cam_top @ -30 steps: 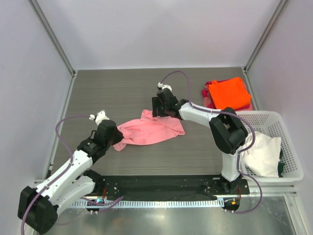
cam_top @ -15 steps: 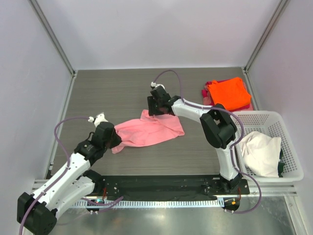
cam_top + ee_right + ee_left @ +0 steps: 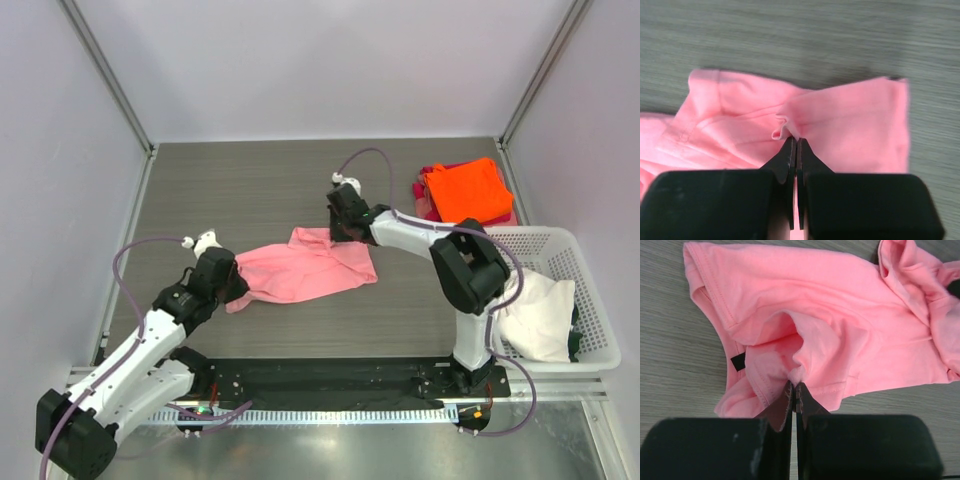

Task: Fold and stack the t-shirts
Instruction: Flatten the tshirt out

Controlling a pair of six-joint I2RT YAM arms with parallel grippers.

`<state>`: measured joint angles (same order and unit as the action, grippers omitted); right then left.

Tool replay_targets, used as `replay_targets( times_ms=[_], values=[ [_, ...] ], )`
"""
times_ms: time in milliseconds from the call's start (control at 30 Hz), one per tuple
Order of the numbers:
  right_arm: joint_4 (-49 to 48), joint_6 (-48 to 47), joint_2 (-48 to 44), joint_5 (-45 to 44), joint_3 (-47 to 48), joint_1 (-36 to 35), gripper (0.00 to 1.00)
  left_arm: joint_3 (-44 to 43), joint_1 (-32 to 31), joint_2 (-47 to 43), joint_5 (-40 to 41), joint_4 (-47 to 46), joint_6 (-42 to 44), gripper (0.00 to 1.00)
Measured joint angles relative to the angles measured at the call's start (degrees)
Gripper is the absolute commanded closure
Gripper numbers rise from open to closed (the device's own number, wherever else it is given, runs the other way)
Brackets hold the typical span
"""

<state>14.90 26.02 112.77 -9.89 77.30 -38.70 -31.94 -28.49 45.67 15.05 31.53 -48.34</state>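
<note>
A light pink t-shirt (image 3: 305,268) lies crumpled across the middle of the table. My left gripper (image 3: 232,283) is shut on a pinch of its cloth (image 3: 797,371) at the shirt's left end. My right gripper (image 3: 342,232) is shut on a small fold (image 3: 785,129) at the shirt's far right edge. A folded orange t-shirt (image 3: 467,190) lies on a magenta-red t-shirt (image 3: 424,192) at the back right. A cream-white t-shirt (image 3: 530,312) is bunched in the basket.
A white lattice basket (image 3: 590,290) stands at the right edge of the table, beside the right arm's base. Grey walls and metal posts close in the table on three sides.
The right gripper has swung right along the shirt's far edge and shut on a fold of the pink cloth. The left gripper stays shut on the shirt's left end.
</note>
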Motion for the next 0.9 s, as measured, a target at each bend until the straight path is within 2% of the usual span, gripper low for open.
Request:
replay_targets(
  times_ms=[233,300,400,600,633,667,700,767,833,867,900],
  values=[
    [-9.77,6.36,-14.97,-1.81,-17.16,8.37,0.99,0.00,0.00,2.54,-1.27,-0.59,0.59,1.00],
    [-11.82,8.11,-17.90,-3.67,-20.17,10.03,0.99,0.00,0.00,3.43,-1.79,-1.25,0.59,0.95],
    [-13.90,9.51,-19.43,-5.44,-22.21,9.99,0.99,0.00,0.02,5.22,-2.73,-2.12,0.83,0.87],
    [-16.11,10.82,-19.45,-5.86,-23.10,9.81,0.99,0.00,0.02,7.72,-3.15,-3.41,0.85,0.86],
    [-16.41,10.91,-19.45,-5.88,-23.17,9.81,0.99,0.00,0.02,7.89,-3.13,-3.61,0.85,0.84],
    [-16.70,10.99,-19.45,-5.88,-23.21,9.81,0.99,0.00,0.02,8.02,-3.13,-3.78,0.90,0.68],
    [-16.85,11.04,-19.45,-5.88,-23.23,9.81,0.99,0.00,0.02,8.13,-3.08,-3.87,1.29,0.65],
    [-17.14,11.04,-19.45,-5.88,-23.32,9.81,0.99,0.00,0.02,8.22,-3.13,-4.04,1.11,0.66],
    [-17.40,11.02,-19.45,-5.86,-23.39,9.81,0.99,0.00,0.02,8.22,-3.10,-4.09,1.22,0.72],
    [-17.66,11.02,-19.45,-5.86,-23.52,9.81,0.99,0.00,0.02,8.22,-3.10,-4.11,1.33,0.80],
    [-17.79,11.02,-19.45,-5.84,-23.61,9.81,0.99,0.00,0.02,8.22,-3.10,-4.13,1.36,0.85]
  ],
)
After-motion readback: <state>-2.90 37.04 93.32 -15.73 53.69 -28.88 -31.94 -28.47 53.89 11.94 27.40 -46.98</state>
